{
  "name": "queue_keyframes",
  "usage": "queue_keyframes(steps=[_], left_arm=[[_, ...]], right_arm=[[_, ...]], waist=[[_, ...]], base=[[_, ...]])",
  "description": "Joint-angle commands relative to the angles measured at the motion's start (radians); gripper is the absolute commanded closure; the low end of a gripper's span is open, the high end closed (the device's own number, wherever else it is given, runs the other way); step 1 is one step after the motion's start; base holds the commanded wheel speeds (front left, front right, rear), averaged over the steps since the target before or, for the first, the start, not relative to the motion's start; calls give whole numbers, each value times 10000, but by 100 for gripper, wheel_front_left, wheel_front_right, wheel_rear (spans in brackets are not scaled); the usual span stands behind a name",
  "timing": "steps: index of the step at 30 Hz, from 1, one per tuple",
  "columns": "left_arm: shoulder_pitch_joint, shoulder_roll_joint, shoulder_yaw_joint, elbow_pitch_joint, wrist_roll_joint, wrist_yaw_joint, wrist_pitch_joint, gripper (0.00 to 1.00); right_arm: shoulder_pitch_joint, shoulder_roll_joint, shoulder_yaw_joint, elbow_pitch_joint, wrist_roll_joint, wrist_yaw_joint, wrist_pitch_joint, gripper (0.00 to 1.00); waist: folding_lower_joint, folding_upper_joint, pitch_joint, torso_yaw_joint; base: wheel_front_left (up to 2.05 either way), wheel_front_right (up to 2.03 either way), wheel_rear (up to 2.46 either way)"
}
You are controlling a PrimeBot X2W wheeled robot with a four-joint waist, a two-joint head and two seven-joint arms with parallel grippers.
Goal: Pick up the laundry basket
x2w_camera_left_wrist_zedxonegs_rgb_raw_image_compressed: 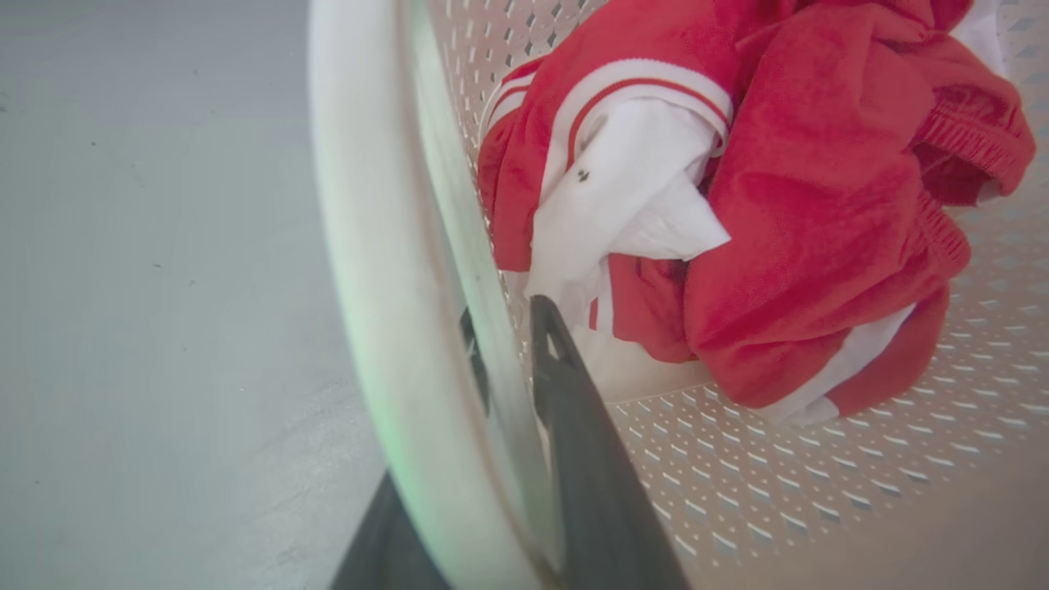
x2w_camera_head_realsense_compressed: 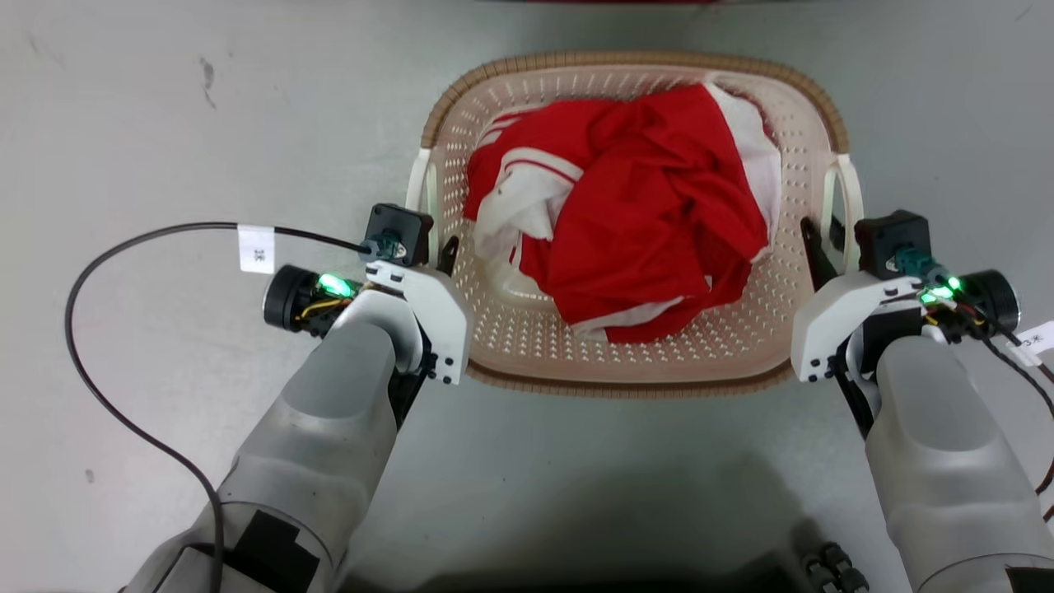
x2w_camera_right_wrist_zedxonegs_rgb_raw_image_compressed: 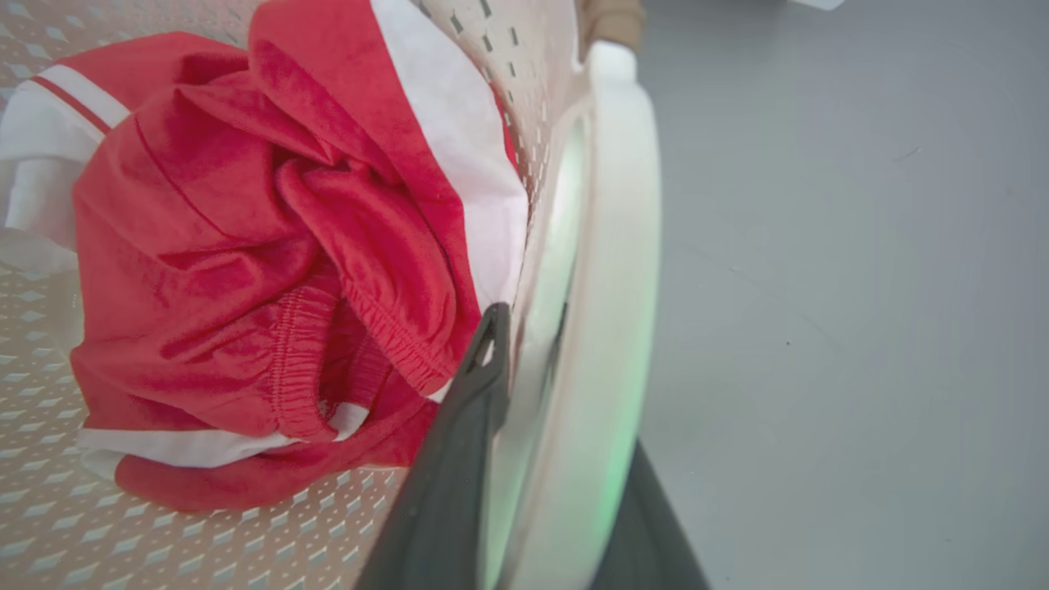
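Your left end effector (x2w_camera_head_realsense_compressed: 435, 245) is clenched across the left handle (x2w_camera_head_realsense_compressed: 420, 185) of the laundry basket (x2w_camera_head_realsense_compressed: 626, 59). In the left wrist view the white band fills the gap, with one dark finger (x2w_camera_left_wrist_zedxonegs_rgb_raw_image_compressed: 590, 459) inside against the perforated wall and the other outside, low in the frame. Your right end effector (x2w_camera_head_realsense_compressed: 826, 239) grasps the right handle (x2w_camera_head_realsense_compressed: 856, 193) in the same way, mirrored. How hard either one squeezes cannot be read.

The basket sits in the upper middle of the head view, between your two arms, and looks to be resting on the grey floor (x2w_camera_head_realsense_compressed: 165, 107). I judge the step in hand to be the lift itself.

- Raise both arms together at one rate. If one side leads, the basket tilts and a smooth handle may twist out from between such narrow fingers.
- Both grips seem to sit toward the near end of the handles, so expect the far rim to dip. Start slowly and watch it.
- The crumpled red and white clothing (x2w_camera_head_realsense_compressed: 650, 214) is heaped mid-basket and looks soft and light, so it is unlikely to upset the balance.
- Mind the black cable (x2w_camera_head_realsense_compressed: 82, 329) looping at the left of the frame, and leave it slack as you rise.
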Motion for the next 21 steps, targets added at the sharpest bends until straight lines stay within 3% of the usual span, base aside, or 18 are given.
queue_keyframes(steps=[1, 21], left_arm=[[49, 56, -117, -54, -31, -32, -32, 100], [1615, 36, -1048, -151, -1712, -35, 1142, 100]], right_arm=[[64, -192, 19, 126, -49, -10, 0, 100], [695, -154, 1222, 2471, 479, -7, 12, 100]], waist=[[0, 0, -279, 3], [0, 0, -3600, 312]], base=[[0, 0, 0], [0, 0, 0]])
